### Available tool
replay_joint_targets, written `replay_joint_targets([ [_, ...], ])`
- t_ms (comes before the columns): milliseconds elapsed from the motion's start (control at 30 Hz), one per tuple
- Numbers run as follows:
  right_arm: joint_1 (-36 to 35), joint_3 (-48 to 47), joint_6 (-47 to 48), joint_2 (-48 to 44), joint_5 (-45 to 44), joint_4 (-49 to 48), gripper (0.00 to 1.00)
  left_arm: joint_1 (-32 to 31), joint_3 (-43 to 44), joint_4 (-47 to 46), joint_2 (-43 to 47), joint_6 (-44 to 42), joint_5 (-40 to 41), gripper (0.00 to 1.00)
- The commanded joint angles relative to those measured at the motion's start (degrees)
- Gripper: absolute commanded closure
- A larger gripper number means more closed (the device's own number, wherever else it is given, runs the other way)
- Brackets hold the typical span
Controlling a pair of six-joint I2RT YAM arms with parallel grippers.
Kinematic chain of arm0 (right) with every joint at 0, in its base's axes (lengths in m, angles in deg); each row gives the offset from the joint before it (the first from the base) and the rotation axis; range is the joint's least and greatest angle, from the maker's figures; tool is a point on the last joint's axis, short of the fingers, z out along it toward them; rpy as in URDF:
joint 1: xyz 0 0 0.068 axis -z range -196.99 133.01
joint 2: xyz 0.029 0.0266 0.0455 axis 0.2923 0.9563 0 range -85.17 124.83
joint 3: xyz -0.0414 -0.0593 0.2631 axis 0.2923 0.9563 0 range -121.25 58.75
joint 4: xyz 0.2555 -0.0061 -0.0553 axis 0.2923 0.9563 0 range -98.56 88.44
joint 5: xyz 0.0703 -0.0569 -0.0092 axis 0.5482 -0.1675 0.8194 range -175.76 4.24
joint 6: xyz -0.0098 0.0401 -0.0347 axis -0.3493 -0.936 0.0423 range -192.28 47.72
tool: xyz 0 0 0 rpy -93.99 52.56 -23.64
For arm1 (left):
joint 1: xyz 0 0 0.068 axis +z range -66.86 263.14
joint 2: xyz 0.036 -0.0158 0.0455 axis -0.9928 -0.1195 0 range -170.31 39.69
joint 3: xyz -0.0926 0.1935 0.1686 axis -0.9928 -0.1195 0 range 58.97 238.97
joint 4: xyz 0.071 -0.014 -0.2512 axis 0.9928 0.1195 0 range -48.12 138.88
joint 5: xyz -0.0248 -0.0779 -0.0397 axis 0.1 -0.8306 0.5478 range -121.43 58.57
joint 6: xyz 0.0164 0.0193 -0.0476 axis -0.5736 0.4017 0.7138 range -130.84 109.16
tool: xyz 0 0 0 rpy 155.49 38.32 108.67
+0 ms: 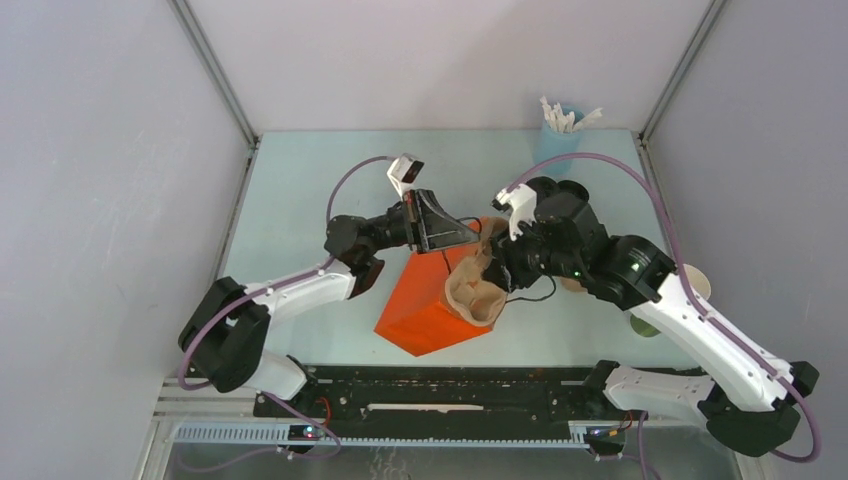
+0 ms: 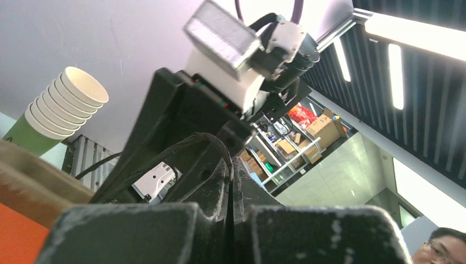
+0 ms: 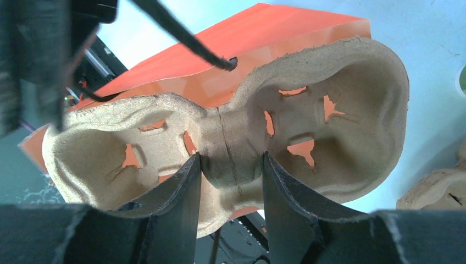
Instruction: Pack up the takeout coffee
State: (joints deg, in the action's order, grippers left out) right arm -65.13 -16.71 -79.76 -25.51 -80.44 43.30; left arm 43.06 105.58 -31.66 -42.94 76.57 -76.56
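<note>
The pale blue-green worktop (image 1: pixel 300 180) carries the large orange paper bag (image 1: pixel 425 310), which lies on its side near the middle of the near edge, its mouth turned toward the far right corner. Nothing pins the bag down, so if I push into it, I think it will slide instead of letting anything enter.

At the mouth is the brown moulded-pulp carrier (image 3: pixel 351 82) with two hollows. My right tool (image 3: pixel 232 165) is partly open and clamps it by the narrow waist between the hollows. This is a small grip on a wide piece. If a wing catches the paper, the carrier can turn in the jaws, or the pulp can crack along the crease there.

The stack of green lidless cups (image 1: pixel 690 285) with white insides is near the right edge, just beside my right forearm. A careless swing may knock it over.

My left tool (image 1: pixel 465 236) is fully shut, its tips at the upper lip of the bag's mouth. Whether paper is really pinched I cannot tell; if not, the mouth may fall closed.

The small olive-green paper cup with a black lid I cannot clearly make out, though two black lids show just behind my right tool, and both hollows look empty. If my arms hide it, I may hit it blindly.
</note>
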Motion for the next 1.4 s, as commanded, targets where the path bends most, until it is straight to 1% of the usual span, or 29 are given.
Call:
replay_joint_targets([
  [0,-0.61,1.30,2.68,1.49,-2.15,-2.52,0.69,-0.52,-1.21,-5.78,2.21,1.15,0.92,1.00],
  [133,-1.60,6.10,6.74,0.25,0.69,-7.87,0.69,-0.51,-1.82,-5.80,2.24,0.91,0.91,1.00],
  [200,-2.09,6.35,7.37,-0.05,0.76,-7.93,0.69,-0.49,-2.17,-5.90,2.12,0.75,0.85,1.00],
  [300,-2.72,6.77,7.40,-0.56,3.10,-7.44,0.69,-0.40,-2.52,-5.25,2.16,0.10,0.95,1.00],
  [367,-4.09,7.45,7.40,-0.53,1.74,-8.07,0.69,-0.44,-2.21,-5.36,1.59,0.30,1.00,1.00],
  [433,-4.84,8.13,9.85,-0.60,1.35,-8.89,0.69,-0.44,-1.90,-6.14,1.10,1.04,0.84,1.00],
  [500,-4.00,8.92,10.85,-1.01,2.27,-11.14,0.69,-0.52,-1.78,-6.11,1.27,1.02,0.94,1.00],
  [600,-2.00,9.06,9.15,-0.91,5.96,-13.52,0.69,-0.62,-1.26,-5.91,1.37,1.38,1.07,1.00],
  [633,-2.00,9.33,8.43,-1.00,6.01,-14.10,0.69,-0.80,-1.05,-5.88,1.48,1.39,1.08,1.00],
  [700,-2.53,11.17,7.77,-2.20,5.29,-16.74,0.69,-1.10,-0.74,-5.48,1.47,1.28,1.38,1.00],
  [767,-2.43,14.20,5.90,-4.48,7.57,-21.34,0.69,-1.66,0.22,-5.14,0.93,1.17,1.61,1.00],
  [833,-2.40,15.59,5.49,-5.80,9.54,-23.45,0.68,-2.56,1.37,-5.06,0.21,1.26,1.60,1.00],
  [933,-1.86,15.99,5.74,-5.76,7.19,-22.67,0.69,-3.43,2.64,-5.04,-0.20,1.48,1.92,1.00],
  [1100,-1.49,18.00,4.50,-7.78,8.44,-22.50,0.69,-4.28,4.24,-4.92,-0.61,1.11,2.69,1.00],
  [1233,-3.42,18.25,1.94,-11.16,4.05,-19.79,0.69,-4.48,6.58,-4.69,-1.93,0.32,3.43,1.00],
  [1367,-3.62,18.45,1.11,-12.84,-0.92,-18.26,0.69,-5.23,11.98,-4.76,-6.03,1.16,3.82,1.00],
])
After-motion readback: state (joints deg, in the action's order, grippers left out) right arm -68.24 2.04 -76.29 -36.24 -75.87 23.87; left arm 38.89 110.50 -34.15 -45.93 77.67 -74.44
